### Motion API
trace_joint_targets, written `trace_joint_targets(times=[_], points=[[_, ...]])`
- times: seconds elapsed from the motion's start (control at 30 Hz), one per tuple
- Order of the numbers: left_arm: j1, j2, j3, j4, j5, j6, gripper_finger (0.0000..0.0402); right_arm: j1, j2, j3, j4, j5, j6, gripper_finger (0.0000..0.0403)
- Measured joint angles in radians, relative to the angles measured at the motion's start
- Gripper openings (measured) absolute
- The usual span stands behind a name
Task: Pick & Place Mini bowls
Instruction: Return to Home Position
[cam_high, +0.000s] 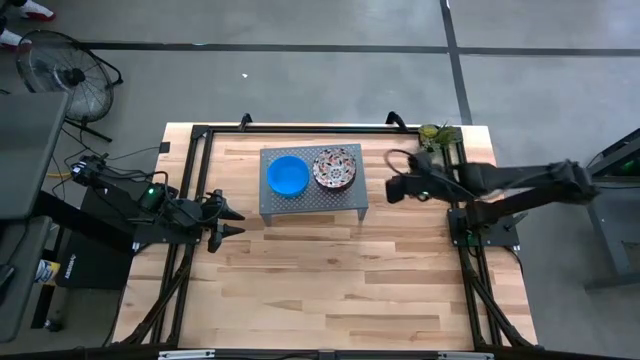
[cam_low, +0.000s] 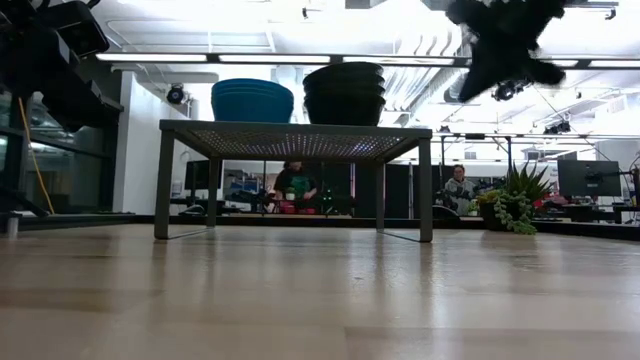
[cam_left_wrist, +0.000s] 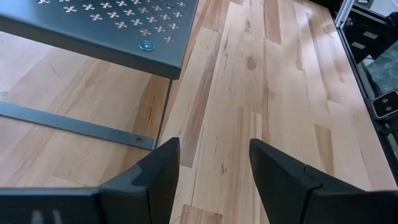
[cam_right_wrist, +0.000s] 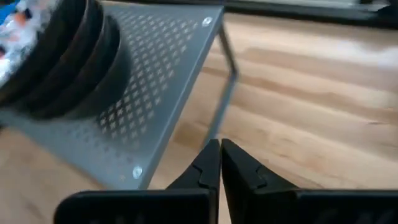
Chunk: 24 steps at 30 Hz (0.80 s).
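Note:
Two stacks of mini bowls stand on the grey perforated stand (cam_high: 312, 203): a blue stack (cam_high: 287, 176) on its left half and a floral white stack (cam_high: 335, 167), dark on the outside (cam_right_wrist: 68, 62), on its right half. In the low view the blue stack (cam_low: 252, 100) and the dark stack (cam_low: 344, 93) rest with their bases on the stand's top. My right gripper (cam_high: 392, 188) is shut and empty, raised above the table just right of the stand. My left gripper (cam_high: 232, 218) is open and empty, near the stand's near-left corner (cam_left_wrist: 146, 46).
A small green plant (cam_high: 438, 134) sits at the table's far right corner. The black frame rails (cam_high: 300, 128) run along the table's far, left and right sides. Bare wood (cam_high: 330, 280) lies between the stand and the near edge. People sit far off in the room (cam_low: 297, 185).

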Motion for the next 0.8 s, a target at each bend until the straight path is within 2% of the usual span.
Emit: trace_joint_targets(times=[0.17,0.37,0.57,0.8], points=[[0.000,0.000,0.000,0.000,0.000,0.000,0.0190,0.000,-0.237,-0.353,0.387,-0.107,-0.128,0.0006],[0.000,0.000,0.000,0.000,0.000,0.000,0.0190,-0.001,-0.450,-0.657,0.721,-0.243,-0.262,0.0002],[0.000,0.000,0.000,0.000,0.000,0.000,0.0190,-0.001,-0.636,-0.833,0.885,-0.290,-0.335,0.0001],[0.000,0.000,0.000,0.000,0.000,0.000,0.0190,-0.001,-0.807,-0.923,0.998,-0.376,-0.427,0.0001]])
